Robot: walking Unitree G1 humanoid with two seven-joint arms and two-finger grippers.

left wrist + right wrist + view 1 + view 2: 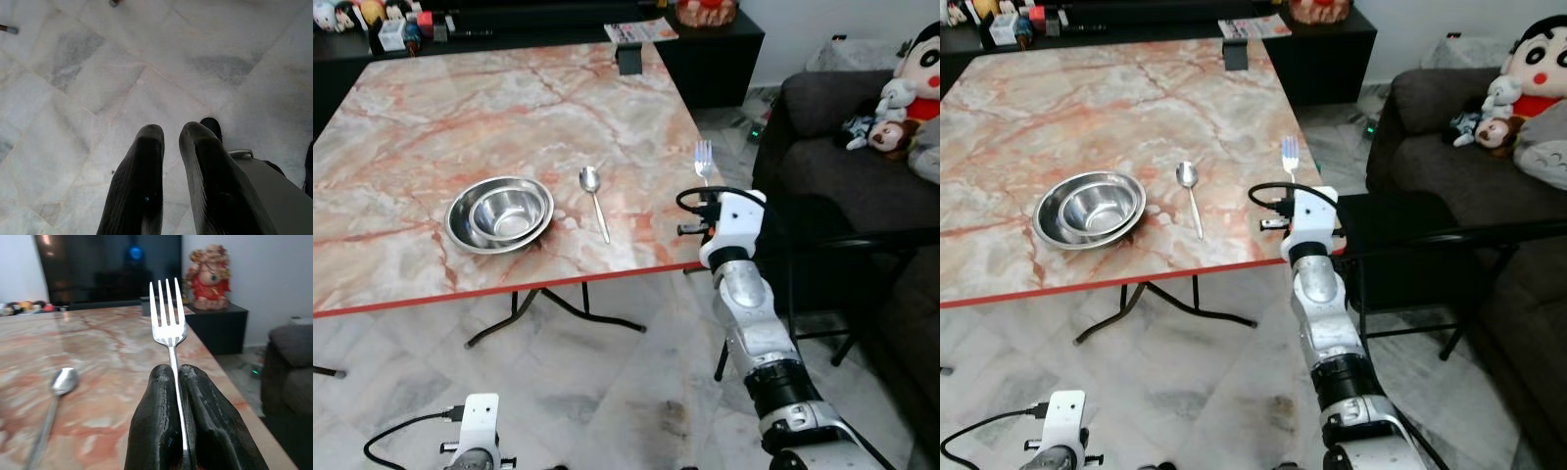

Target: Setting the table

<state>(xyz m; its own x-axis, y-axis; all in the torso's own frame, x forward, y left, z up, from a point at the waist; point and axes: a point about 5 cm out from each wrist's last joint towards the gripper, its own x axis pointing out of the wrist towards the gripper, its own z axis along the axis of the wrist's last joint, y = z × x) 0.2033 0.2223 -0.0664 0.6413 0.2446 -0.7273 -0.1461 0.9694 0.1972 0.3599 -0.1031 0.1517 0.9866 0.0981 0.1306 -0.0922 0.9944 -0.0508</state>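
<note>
Right wrist view is showing my right gripper pinching a fork roughly level, tines forward, over the marble table's right edge, beside the spoon and nested steel bowls. I'm reading no writing anywhere. My left gripper is hanging over floor tiles, fingers nearly together.
</note>
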